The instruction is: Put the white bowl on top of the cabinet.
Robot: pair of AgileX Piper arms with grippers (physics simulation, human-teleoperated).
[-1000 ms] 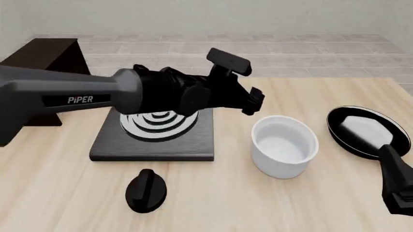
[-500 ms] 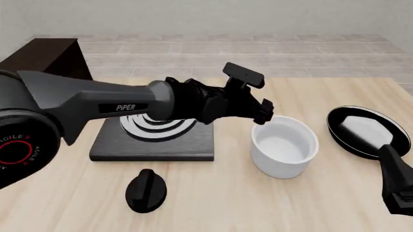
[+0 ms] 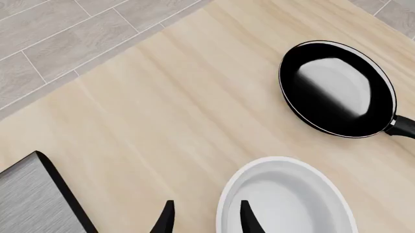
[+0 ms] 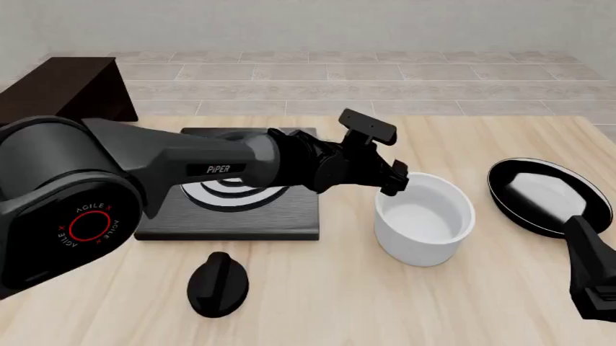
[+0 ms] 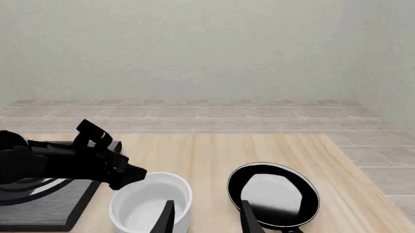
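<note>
The left gripper [image 4: 393, 178], jaws parted, is found straddling the far-left rim of the white bowl [image 4: 425, 220], which stands on the table [image 4: 318, 288] well right of the cabinet [image 4: 72, 88].

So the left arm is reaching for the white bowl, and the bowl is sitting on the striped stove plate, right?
Not quite. The left gripper is at the white bowl, but the bowl stands on the bare wooden table, beside the stove plate, not on it. The front view shows this.
</note>
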